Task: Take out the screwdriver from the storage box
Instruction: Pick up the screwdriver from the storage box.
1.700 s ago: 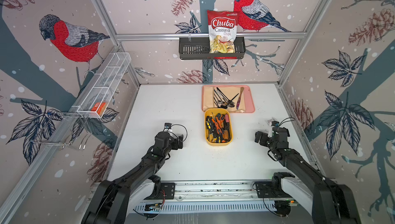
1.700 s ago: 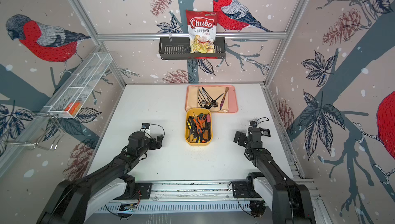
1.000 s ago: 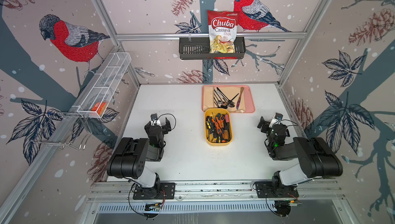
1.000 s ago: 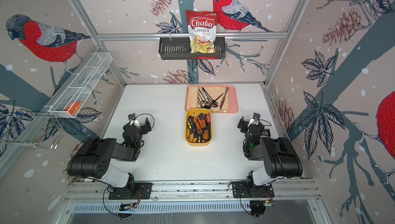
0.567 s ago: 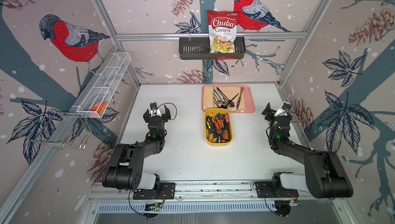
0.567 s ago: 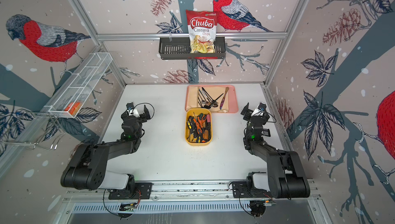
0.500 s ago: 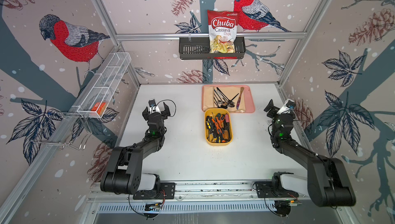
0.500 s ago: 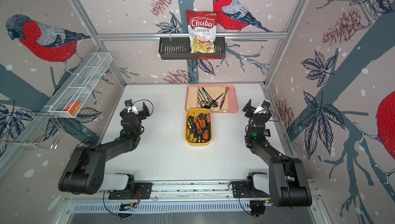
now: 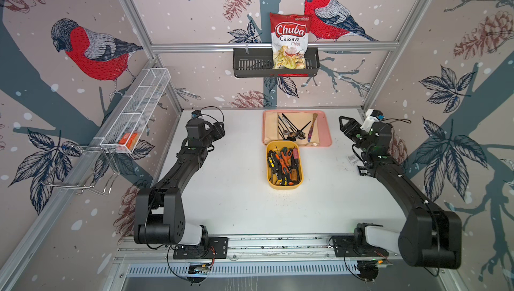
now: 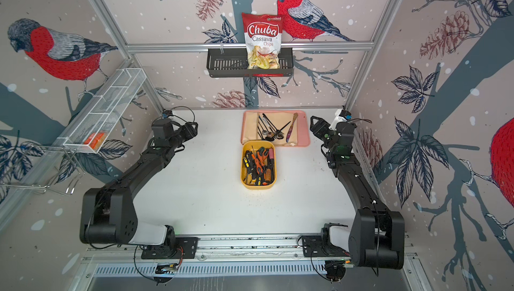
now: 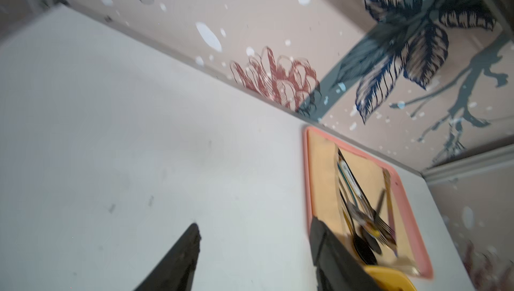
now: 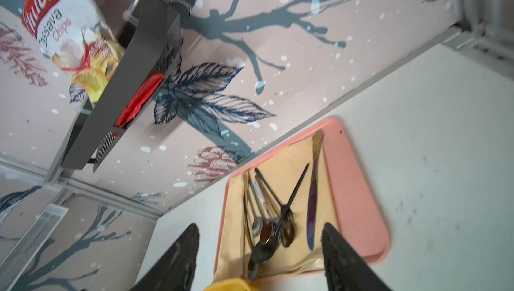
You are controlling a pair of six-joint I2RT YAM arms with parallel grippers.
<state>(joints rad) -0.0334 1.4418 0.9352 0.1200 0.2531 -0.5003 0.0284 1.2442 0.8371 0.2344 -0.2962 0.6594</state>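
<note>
**Q:** Tool status, both arms?

**Op:** Left tool (image 11: 254, 224): fingers apart, nothing between them. I have it raised over bare worktop (image 9: 236, 192), toward the far left side. Right tool (image 12: 261, 225): fingers also apart and empty, raised near the far right corner and facing the pink tray (image 9: 325, 136).

**Q:** And the storage box?

**Op:** I see the storage box (image 9: 284, 186) on the worktop, midway between the two arms and well apart from both tools. Its far end meets the near edge of the pink tray; touching or just beside, I cannot tell. Screwdrivers (image 9: 283, 164) lie piled inside it, mostly with orange-and-black handles, one maroon. On the tray, cutlery (image 9: 290, 134) lies on a beige cloth (image 9: 271, 125).
</note>
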